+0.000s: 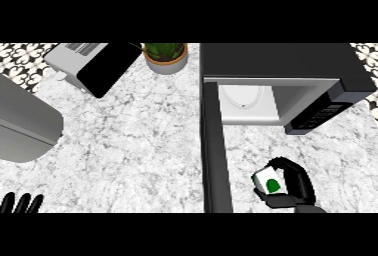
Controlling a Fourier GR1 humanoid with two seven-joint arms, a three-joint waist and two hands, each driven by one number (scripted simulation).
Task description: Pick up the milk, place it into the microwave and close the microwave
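Observation:
The milk [268, 182] is a small white carton with a green mark, lying in my right hand [289, 186] at the lower right, in front of the microwave. The hand's fingers and thumb curl round the carton and hide part of it. The black microwave [295, 65] stands at the back right with its white inside [249, 104] showing. Its dark door [216, 155] swings open toward me, edge-on, just left of the held carton. My left hand [21, 203] shows only as raised straight fingers at the lower left edge, resting.
A potted plant [166, 56] stands at the back, left of the microwave. A grey toaster-like appliance [92, 64] sits at the back left. A large grey rounded object [22, 125] fills the left edge. White marble counter [125, 150] spreads between them.

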